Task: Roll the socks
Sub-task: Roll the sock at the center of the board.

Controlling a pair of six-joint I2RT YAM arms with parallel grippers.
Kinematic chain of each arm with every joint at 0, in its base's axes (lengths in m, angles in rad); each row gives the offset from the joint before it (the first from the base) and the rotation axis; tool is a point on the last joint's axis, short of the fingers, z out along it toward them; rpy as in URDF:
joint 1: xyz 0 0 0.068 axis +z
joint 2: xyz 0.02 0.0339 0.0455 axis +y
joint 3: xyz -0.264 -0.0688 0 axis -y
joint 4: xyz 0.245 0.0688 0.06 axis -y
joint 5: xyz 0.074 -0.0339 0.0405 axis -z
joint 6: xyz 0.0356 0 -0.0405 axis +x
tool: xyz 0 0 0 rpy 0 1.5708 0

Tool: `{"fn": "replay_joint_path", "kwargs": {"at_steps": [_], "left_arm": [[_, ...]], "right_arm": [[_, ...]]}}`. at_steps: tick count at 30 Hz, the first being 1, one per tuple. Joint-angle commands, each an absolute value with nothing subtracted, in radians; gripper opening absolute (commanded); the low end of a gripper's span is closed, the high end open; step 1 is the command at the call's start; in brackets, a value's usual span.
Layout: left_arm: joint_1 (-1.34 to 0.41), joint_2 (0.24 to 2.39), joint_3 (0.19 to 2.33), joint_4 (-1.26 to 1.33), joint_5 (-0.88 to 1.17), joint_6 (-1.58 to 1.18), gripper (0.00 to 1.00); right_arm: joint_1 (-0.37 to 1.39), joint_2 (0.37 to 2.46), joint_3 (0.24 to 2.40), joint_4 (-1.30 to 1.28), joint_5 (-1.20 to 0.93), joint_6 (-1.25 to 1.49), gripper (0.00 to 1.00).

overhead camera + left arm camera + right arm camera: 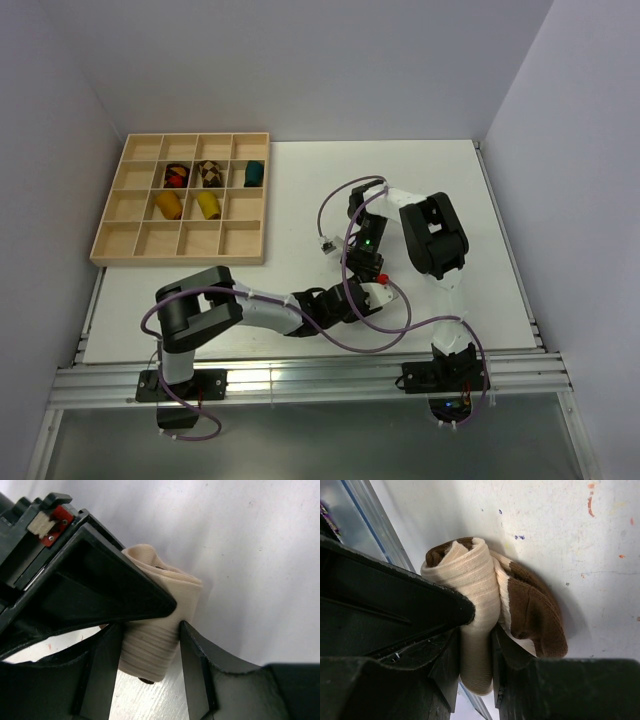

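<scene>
Two grippers: your left gripper (149, 635) and right gripper (476, 640) both clamp the same cream sock (470, 575), jaws narrowed onto the fabric.
Left gripper: you can see its fingers pressed against either side of the ribbed cream roll, which fills the gap between them.
Right gripper: it pinches the cream roll, and the sock's brown toe bulges just beside its fingers.
Left arm (250, 308): low, stretched from your near-left base rightward along the near side of the table (470, 200).
Right arm (432, 235): up from the near-right base, elbow folded high, wrist reaching back left and down to meet the left gripper.
Cream sock: on the table near its middle, hidden from you under both grippers in the top view.
Other socks: mustard-orange sock (167, 205) and yellow sock (208, 205) sit rolled in neighbouring compartments of the wooden tray (180, 258), far left, well apart from your grippers.
</scene>
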State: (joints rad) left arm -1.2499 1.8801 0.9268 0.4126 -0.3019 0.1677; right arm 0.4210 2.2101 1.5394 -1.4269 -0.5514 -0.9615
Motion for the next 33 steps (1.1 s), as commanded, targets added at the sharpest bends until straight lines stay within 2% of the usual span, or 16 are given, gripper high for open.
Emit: {"fn": "replay_joint_path", "kwargs": {"at_steps": [1,2,8,9,12,18,23,30,33], "left_arm": [[-1.233,1.933,0.966,0.285,-0.235,0.181,0.53],[-1.226,1.937,0.974,0.269,-0.204,0.181,0.51],[-1.203,1.988,1.046,0.128,-0.080,0.146,0.19],[-1.198,1.999,1.063,0.108,-0.040,0.135,0.12],[-1.171,1.991,1.065,0.083,0.026,0.097,0.04],[-1.092,2.003,1.075,0.058,0.191,0.023,0.00],[-1.023,2.031,1.112,0.041,0.331,-0.061,0.00],[-0.962,2.078,1.215,-0.083,0.354,-0.130,0.00],[-0.948,2.100,1.265,-0.156,0.386,-0.156,0.00]], "right_arm": [[0.425,2.230,1.543,-1.348,-0.486,-0.985,0.33],[0.423,2.229,1.543,-1.347,-0.489,-0.985,0.33],[0.425,2.195,1.542,-1.310,-0.499,-0.968,0.36],[0.423,2.188,1.536,-1.290,-0.505,-0.962,0.39],[0.416,2.128,1.513,-1.218,-0.517,-0.928,0.50],[0.344,2.007,1.488,-1.091,-0.623,-0.823,0.57],[0.200,1.910,1.448,-1.002,-0.696,-0.735,0.61],[0.002,1.795,1.382,-0.865,-0.761,-0.625,0.63],[-0.078,1.734,1.353,-0.870,-0.793,-0.667,0.63]]}}
